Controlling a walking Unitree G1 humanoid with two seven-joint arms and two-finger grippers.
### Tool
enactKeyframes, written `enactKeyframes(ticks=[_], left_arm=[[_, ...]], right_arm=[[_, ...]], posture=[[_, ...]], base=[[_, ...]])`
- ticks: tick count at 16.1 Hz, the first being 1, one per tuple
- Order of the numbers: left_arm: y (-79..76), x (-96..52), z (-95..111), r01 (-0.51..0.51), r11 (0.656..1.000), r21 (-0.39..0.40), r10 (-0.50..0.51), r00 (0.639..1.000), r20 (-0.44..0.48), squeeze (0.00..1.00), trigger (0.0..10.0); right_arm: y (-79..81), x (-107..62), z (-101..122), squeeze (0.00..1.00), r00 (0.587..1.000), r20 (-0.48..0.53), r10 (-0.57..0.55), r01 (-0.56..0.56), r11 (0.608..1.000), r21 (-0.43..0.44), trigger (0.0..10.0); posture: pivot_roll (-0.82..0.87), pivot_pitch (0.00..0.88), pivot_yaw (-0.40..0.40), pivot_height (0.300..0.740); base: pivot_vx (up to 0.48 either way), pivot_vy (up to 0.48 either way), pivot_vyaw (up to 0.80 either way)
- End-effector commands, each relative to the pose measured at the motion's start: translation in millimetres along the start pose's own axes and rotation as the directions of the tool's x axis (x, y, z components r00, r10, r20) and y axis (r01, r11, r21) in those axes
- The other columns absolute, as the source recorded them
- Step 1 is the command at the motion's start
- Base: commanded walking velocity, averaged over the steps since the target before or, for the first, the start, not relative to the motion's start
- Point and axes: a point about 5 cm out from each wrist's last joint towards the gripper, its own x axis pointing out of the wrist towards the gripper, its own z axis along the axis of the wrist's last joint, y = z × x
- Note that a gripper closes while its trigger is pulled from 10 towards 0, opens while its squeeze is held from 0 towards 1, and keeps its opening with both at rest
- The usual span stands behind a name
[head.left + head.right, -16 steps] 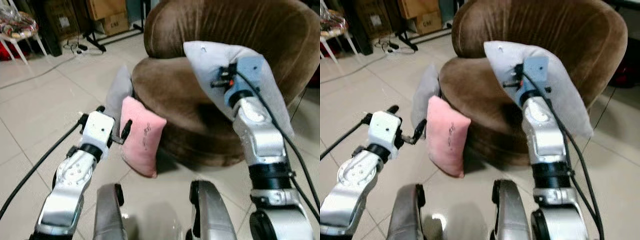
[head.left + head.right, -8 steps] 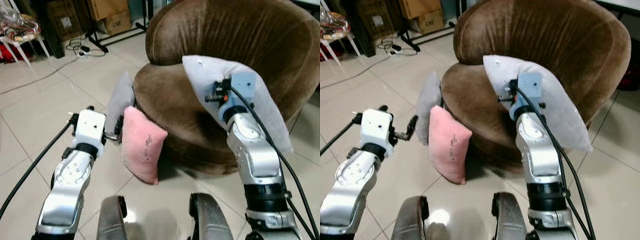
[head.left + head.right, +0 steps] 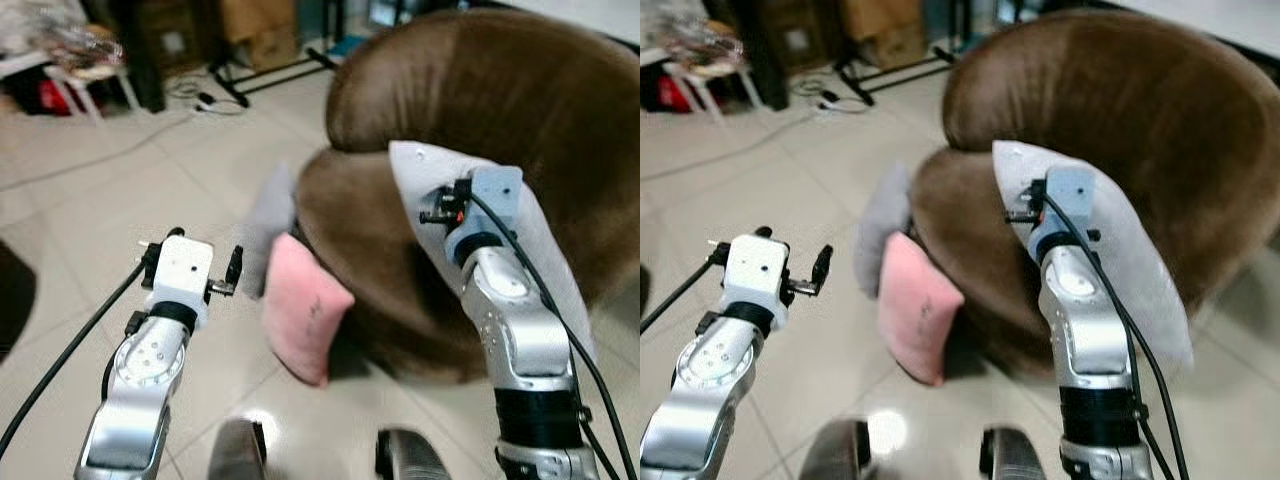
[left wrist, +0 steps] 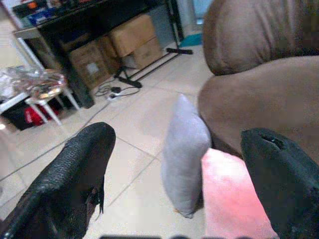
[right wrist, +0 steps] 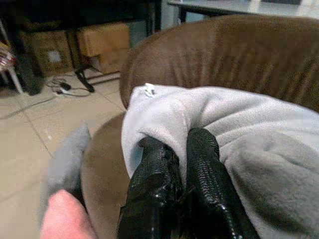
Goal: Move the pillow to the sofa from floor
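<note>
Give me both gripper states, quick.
Left gripper: open, holding nothing, aimed at the grey pillow and pink pillow on the floor.
Right gripper: shut on the light grey pillow, held over the brown sofa.

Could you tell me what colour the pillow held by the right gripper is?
Light grey pillow; clearest in the right wrist view.

brown sofa (image 3: 520, 120), pale grey pillow (image 5: 239, 129), pink cushion (image 3: 305, 320), black-fingered right hand (image 5: 182, 184)
</note>
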Motion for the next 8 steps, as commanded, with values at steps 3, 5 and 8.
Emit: enactKeyframes(ticks=[3, 5, 8], left_arm=[[5.1, -6.0, 1.1, -0.018, 0.999, 0.036, 0.018, 1.0, 0.005, 0.07, 10.0], [7.1, -6.7, 1.3, -0.029, 0.999, 0.04, 0.028, 1.0, 0.007, 0.07, 10.0], [4.1, -5.4, 4.8, -0.02, 0.999, 0.045, 0.019, 0.999, 0.029, 0.08, 10.0]], right_arm=[[10.1, -6.1, 13.9, 0.0, 0.996, 0.06, 0.062, -0.064, 0.997, 0.038, 10.0], [11.7, -8.5, 14.4, 0.0, 0.995, 0.064, 0.07, -0.073, 0.997, 0.034, 10.0], [10.2, -9.7, 9.3, 0.0, 0.997, 0.047, 0.059, -0.061, 0.997, 0.051, 10.0]], posture=[[-0.01, 0.0, -0.008, 0.726], [-0.01, 0.0, -0.009, 0.74], [-0.01, 0.0, -0.01, 0.74]], base=[[0.0, 0.0, 0.0], [0.0, 0.0, 0.0], [0.0, 0.0, 0.0]])
